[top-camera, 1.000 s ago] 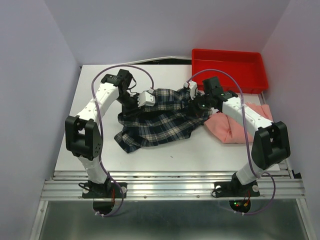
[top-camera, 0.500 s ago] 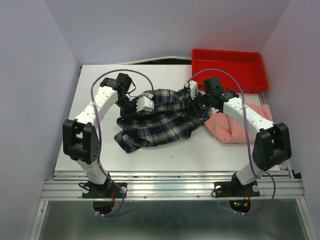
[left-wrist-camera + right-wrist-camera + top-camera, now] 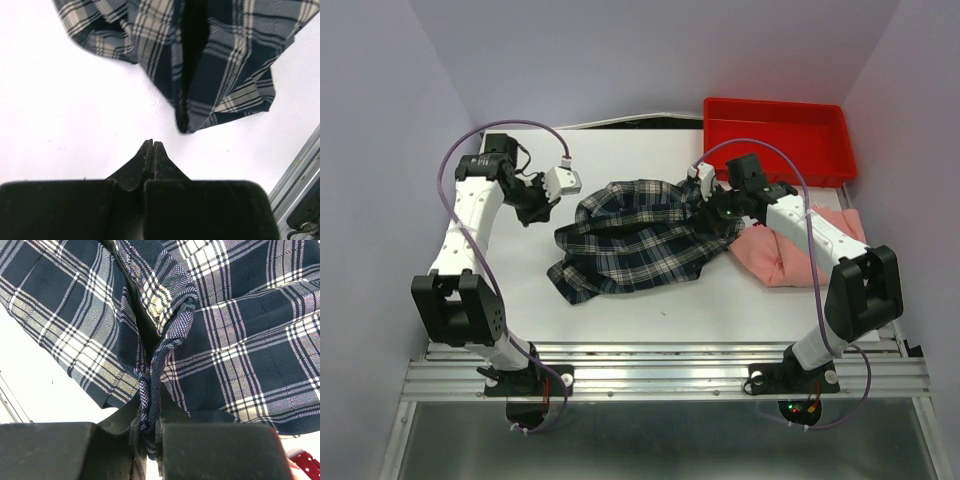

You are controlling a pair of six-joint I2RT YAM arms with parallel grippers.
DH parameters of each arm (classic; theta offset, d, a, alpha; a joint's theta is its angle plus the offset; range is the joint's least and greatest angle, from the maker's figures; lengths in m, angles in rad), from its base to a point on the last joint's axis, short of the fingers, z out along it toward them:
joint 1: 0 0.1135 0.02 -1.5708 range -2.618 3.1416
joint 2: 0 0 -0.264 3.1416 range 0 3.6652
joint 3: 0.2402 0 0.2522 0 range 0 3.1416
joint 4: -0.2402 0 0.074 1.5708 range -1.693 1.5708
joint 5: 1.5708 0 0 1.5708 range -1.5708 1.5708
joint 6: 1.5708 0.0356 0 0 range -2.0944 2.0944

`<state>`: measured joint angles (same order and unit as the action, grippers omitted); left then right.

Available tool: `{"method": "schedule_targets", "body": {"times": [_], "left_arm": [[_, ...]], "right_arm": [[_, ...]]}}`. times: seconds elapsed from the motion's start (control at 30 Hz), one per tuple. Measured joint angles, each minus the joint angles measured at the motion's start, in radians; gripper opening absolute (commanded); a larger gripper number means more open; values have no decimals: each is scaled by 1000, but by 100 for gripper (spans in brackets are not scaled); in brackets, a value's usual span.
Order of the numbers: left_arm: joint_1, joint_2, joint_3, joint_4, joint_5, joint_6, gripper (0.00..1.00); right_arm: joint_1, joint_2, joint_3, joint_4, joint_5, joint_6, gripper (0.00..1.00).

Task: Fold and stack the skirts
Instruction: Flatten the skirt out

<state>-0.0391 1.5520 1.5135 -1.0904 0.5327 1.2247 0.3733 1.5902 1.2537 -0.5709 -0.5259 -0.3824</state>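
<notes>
The pleated navy-green plaid cloth skirt (image 3: 640, 235) lies crumpled in the middle of the white tabletop (image 3: 520, 270), its right edge touching the plain salmon-pink cloth skirt (image 3: 790, 255), which sits in a heap at the right side, near the red plastic tray (image 3: 775, 135). Neither skirt is folded yet.

The right jaws, on the right arm (image 3: 815, 235), are nearly closed on a bunched fold of the plaid skirt's edge; the wrist view shows the cloth pinched between them. The left jaws, on the left arm (image 3: 470, 215), are pressed fully together and hold nothing, hovering over bare tabletop just beside the skirt's left side.

The main risk is that one pinch point carries the whole garment. If the right arm pulls or lifts alone, the pleats would likely twist and the skirt rope up rather than spread flat. The grip is on a thin fold, so the cloth could slip free under tension. A drag rightward could also snag the pink skirt. The left jaws must open before taking a corner; descending closed, they would only push the cloth.
</notes>
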Motion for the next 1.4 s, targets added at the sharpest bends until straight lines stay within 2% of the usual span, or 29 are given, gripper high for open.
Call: {"method": "schedule_targets", "body": {"times": [0.07,0.2,0.23,0.33,0.43,0.57,1.07,1.1,1.13,1.33,1.37,1.4], "left_arm": [[43,-15,0,13,8,1,0],[72,-24,4,4,27,31,32],[58,-24,5,2,35,31,42],[-19,-32,5,2,33,33,55],[-150,-54,-17,9,31,19,61],[-244,-56,-33,8,27,3,64],[-319,135,-42,80,-57,-53,63],[-319,142,-44,91,-64,-57,60],[-319,154,-47,104,-74,-63,50],[-319,181,-92,114,-122,-66,17],[-319,180,-103,106,-129,-63,5],[-318,179,-109,105,-131,-61,0]], "right_arm": [[0,0,0,-5,3,-7,1],[0,2,0,-23,-7,-11,1],[0,3,2,-31,-12,-10,1],[0,15,12,-45,-26,-10,1],[0,23,17,-51,-32,-11,1],[0,24,17,-56,-36,-10,1],[0,24,17,-61,-43,-11,1],[0,24,17,-62,-43,-11,1],[0,24,17,-64,-43,-11,1],[0,24,17,-73,-43,-15,1],[0,24,17,-73,-43,-15,1],[0,24,17,-73,-43,-17,1]]}}
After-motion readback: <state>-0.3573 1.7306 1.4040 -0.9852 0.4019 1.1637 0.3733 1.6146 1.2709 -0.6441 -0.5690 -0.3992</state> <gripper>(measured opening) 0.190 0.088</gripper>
